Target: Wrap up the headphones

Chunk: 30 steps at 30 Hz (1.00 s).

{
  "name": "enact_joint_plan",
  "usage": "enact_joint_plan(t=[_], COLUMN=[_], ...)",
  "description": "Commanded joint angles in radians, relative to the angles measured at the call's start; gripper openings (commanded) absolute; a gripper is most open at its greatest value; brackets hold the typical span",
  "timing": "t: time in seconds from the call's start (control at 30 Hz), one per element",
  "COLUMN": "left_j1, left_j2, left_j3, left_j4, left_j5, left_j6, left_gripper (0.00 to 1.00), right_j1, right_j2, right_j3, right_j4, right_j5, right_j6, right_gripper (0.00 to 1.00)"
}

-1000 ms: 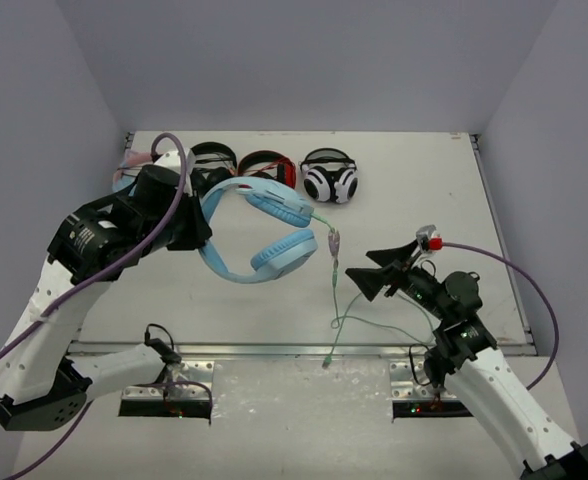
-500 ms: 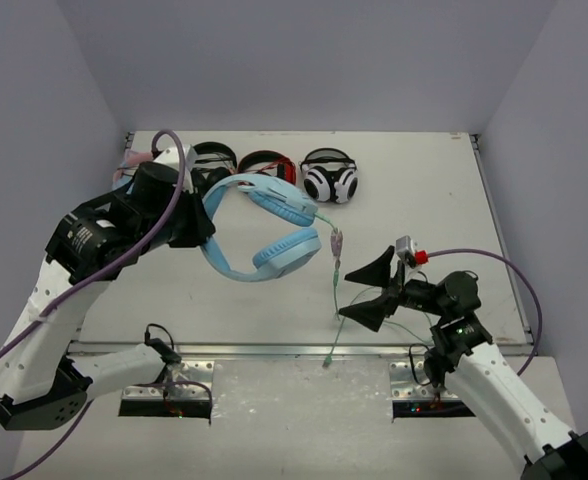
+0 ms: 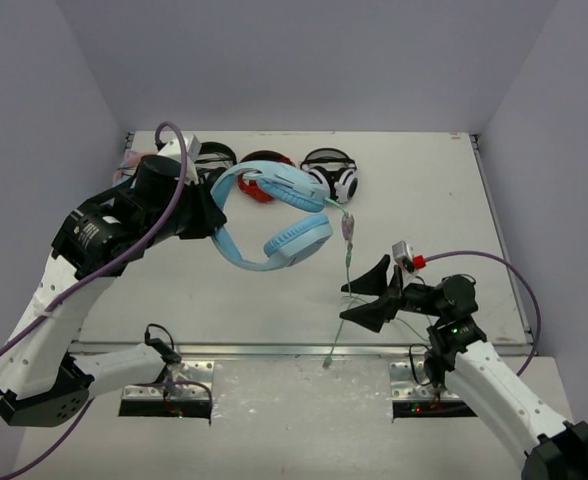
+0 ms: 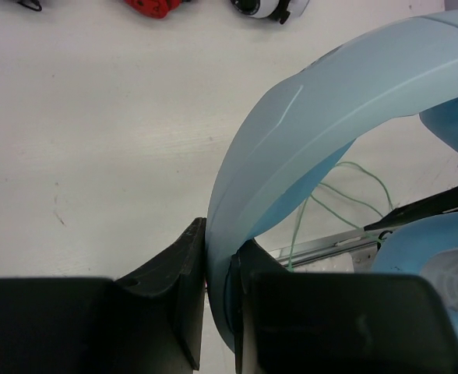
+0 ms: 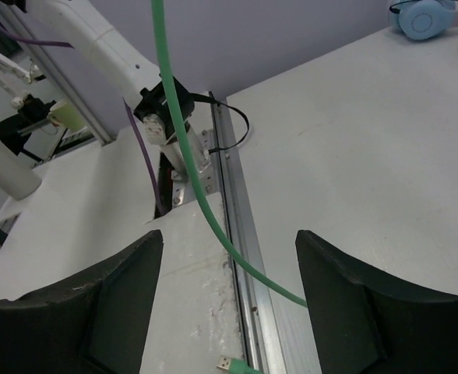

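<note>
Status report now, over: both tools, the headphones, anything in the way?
Left tool shut on headband, headphones held off table. Right tool open, cable running through it, ungripped. Nothing blocking seen.

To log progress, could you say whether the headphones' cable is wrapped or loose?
Loose: the cable dangles unwound from the headphones, which the left claw holds.

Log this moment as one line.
left gripper shut on light-blue over-ear headphones headband | right gripper open, straddling thin pale-green cable | cable unwrapped

The left arm [image 3: 84, 235] arches over the desk's [image 3: 424, 190] far-left corner, the left pincer [image 4: 217, 269] clamped on the headphones [image 3: 299, 238]; the right pincer [image 3: 346, 303] gapes wide by the near edge.
</note>
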Motion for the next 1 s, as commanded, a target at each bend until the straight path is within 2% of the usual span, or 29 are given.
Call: enact_joint_plan(t=[0.0, 0.07, 0.17, 0.2, 0.23, 0.27, 0.3, 0.33, 0.37, 0.4, 0.43, 0.5, 0.6, 0.77, 0.87, 0.97], left_j1=[-0.006, -0.006, -0.006, -0.007, -0.007, -0.006, -0.006, -0.006, -0.006, -0.006, -0.006, -0.006, -0.006, -0.013, -0.024, -0.090], left_j2=[-0.030, -0.029, -0.022, -0.019, -0.016, -0.015, -0.012, -0.007, 0.005, 0.011, 0.017, 0.008, -0.030, -0.047, -0.027, 0.031], left_j3=[0.017, 0.011, 0.006, 0.002, 0.000, -0.008, -0.012, -0.021, -0.035, -0.078, -0.109, -0.234, -0.380, -0.462, -0.482, -0.480], left_j4=[0.163, 0.174, 0.181, 0.186, 0.184, 0.181, 0.171, 0.161, 0.152, 0.134, 0.131, 0.193, 0.313, 0.437, 0.457, 0.438], left_j5=[0.046, 0.054, 0.054, 0.045, 0.033, 0.013, -0.063, -0.119, -0.177, -0.299, -0.347, -0.394, -0.360, -0.234, -0.193, -0.227], left_j6=[-0.066, -0.069, -0.072, -0.071, -0.069, -0.066, -0.052, -0.043, -0.031, -0.013, -0.002, 0.061, 0.125, 0.205, 0.250, 0.256], left_gripper=[0.00, 0.00, 0.00, 0.00, 0.00, 0.00, 0.00, 0.00, 0.00, 0.00, 0.00, 0.00, 0.00, 0.00, 0.01, 0.00], right_j1=[0.004, 0.009, 0.021, 0.024, 0.027, 0.027, 0.027, 0.027, 0.027, 0.027, 0.027, 0.029, 0.027, 0.027, 0.029, 0.029], right_j2=[0.043, 0.096, 0.167, 0.178, 0.181, 0.163, 0.138, 0.105, 0.066, -0.025, -0.070, -0.164, -0.184, -0.056, 0.072, 0.220], right_j3=[-0.030, -0.038, -0.009, 0.014, 0.027, 0.060, 0.079, 0.097, 0.119, 0.134, 0.149, 0.205, 0.309, 0.502, 0.614, 0.755], right_j4=[0.108, 0.174, 0.191, 0.189, 0.145, 0.089, 0.020, -0.166, -0.244, -0.319, -0.479, -0.588, -0.730, -0.804, -0.840, -0.979], right_j5=[0.037, 0.063, 0.078, 0.092, 0.101, 0.151, 0.202, 0.281, 0.373, 0.602, 0.730, 0.985, 1.089, 1.089, 0.920, 0.630], right_j6=[-0.006, 0.003, -0.009, -0.024, -0.035, -0.082, -0.111, -0.147, -0.188, -0.204, -0.205, -0.237, -0.331, -0.438, -0.530, -0.627], right_gripper=[0.70, 0.69, 0.54, 0.39, 0.32, 0.20, 0.02, 0.01, 0.01, 0.01, 0.01, 0.01, 0.01, 0.01, 0.01, 0.01])
